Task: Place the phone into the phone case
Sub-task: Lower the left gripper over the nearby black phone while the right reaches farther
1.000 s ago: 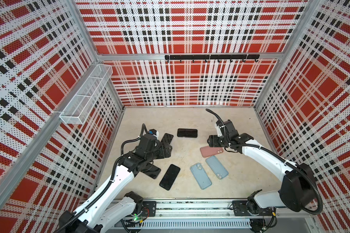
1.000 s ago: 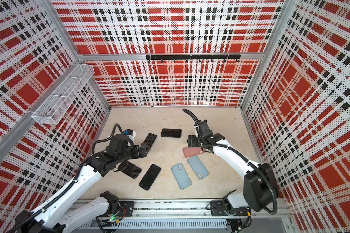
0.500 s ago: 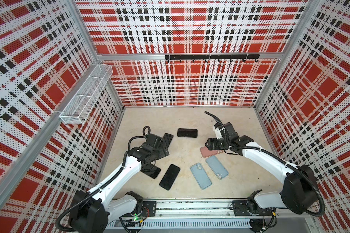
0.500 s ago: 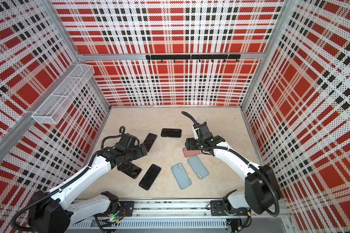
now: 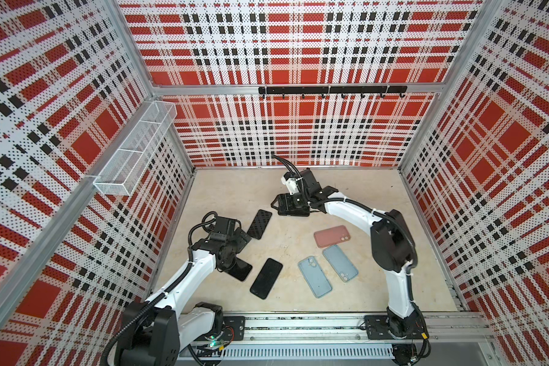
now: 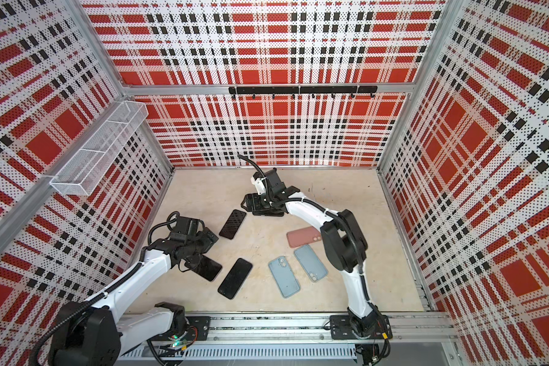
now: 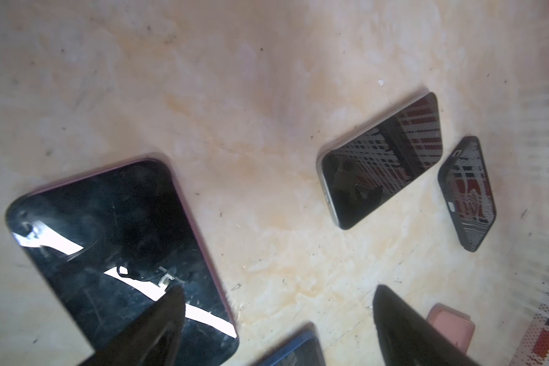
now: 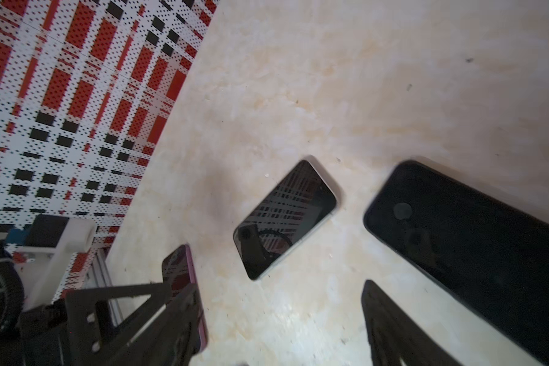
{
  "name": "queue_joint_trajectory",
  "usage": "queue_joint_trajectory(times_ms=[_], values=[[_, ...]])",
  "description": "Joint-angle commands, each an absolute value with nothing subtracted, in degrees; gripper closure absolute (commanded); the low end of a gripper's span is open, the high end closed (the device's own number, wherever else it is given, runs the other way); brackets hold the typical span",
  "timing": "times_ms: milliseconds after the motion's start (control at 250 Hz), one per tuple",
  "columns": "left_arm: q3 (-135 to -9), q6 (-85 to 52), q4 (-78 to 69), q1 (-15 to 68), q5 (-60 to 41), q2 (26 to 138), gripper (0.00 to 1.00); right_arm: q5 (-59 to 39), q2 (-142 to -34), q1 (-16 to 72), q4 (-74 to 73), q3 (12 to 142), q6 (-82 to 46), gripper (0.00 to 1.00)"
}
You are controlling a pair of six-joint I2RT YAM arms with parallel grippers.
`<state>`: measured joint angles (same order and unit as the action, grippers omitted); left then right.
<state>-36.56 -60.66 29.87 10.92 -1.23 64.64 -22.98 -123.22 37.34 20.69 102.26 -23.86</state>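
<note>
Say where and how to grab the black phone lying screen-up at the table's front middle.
Take the black phone across its width, at the middle of its long edges, coming straight down from above. It lies flat and screen-up, so only those thin edges offer purchase; the open left gripper is probably nearest, though the gap to the neighbouring phone looks tight.

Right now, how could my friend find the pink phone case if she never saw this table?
Find the beige table between the plaid walls, then the white right arm. Beside its black elbow lies the pink case, flat, just behind two light blue ones. It is the only pink one; the others are blue or black.
</note>
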Motion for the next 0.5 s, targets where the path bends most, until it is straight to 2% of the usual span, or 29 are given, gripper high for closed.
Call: queue_joint_trajectory(times_ms=[0, 276, 376, 492], values=[[-36.16, -62.58, 23.79, 9.54, -4.84, 65.69, 0.05, -28.61, -130.11, 37.57, 19.76, 110.65, -25.09, 0.19], [-32.32, -63.33, 12.72, 8.65, -7.59, 68.22, 0.07, -26.81, -140.20, 37.74, 21.81, 120.84, -23.74, 0.18], [-35.61, -58.29, 15.44, 9.40, -4.90, 68.42, 0.07, -26.13, -141.13, 37.84, 22.38, 122.16, -24.31, 0.19], [-46.79, -46.07, 27.92, 13.44, 6.07, 72.06, 0.03, -23.93, -136.78, 37.64, 19.83, 117.23, -24.52, 0.18]])
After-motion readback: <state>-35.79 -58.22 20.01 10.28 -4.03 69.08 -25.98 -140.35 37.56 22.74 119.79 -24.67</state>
